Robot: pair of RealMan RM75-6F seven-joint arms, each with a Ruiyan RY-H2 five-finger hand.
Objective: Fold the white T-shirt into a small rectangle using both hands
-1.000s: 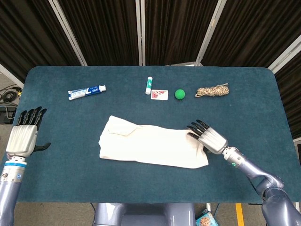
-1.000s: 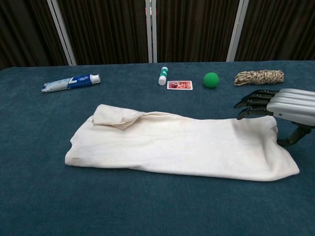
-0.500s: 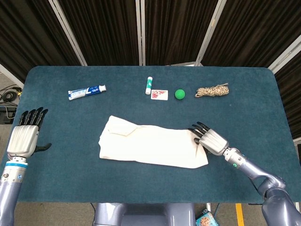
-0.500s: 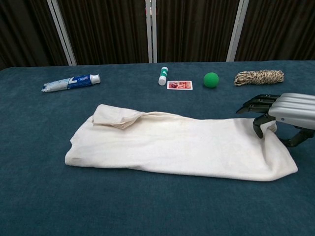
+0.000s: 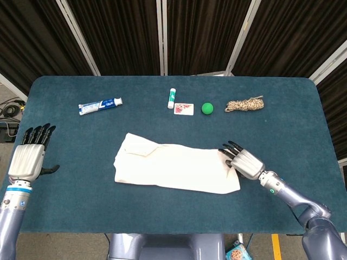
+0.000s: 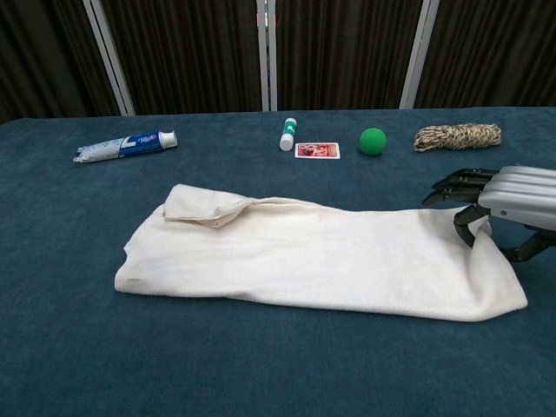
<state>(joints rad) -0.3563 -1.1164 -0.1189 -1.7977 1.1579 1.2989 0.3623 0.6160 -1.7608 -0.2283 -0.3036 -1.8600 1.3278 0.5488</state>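
The right hand point(image 6: 506, 206) has stayed at the right end of the white T-shirt point(image 6: 313, 259) over the last second, and its thumb now hooks into the cloth edge while the other fingers hover just above, so it appears to be pinching the hem; I judge a fold toward the left is about to begin. The left hand point(image 5: 30, 157) stays spread and empty near the table's point(image 5: 298, 108) left edge, well apart from the shirt, which lies as a long band mid-table. Counted: one shirt, one toothpaste tube point(image 5: 100, 105), one glue stick point(image 5: 171, 97), one playing card point(image 5: 184, 109), one green ball point(image 5: 207, 108), one rope bundle point(image 5: 244, 104).
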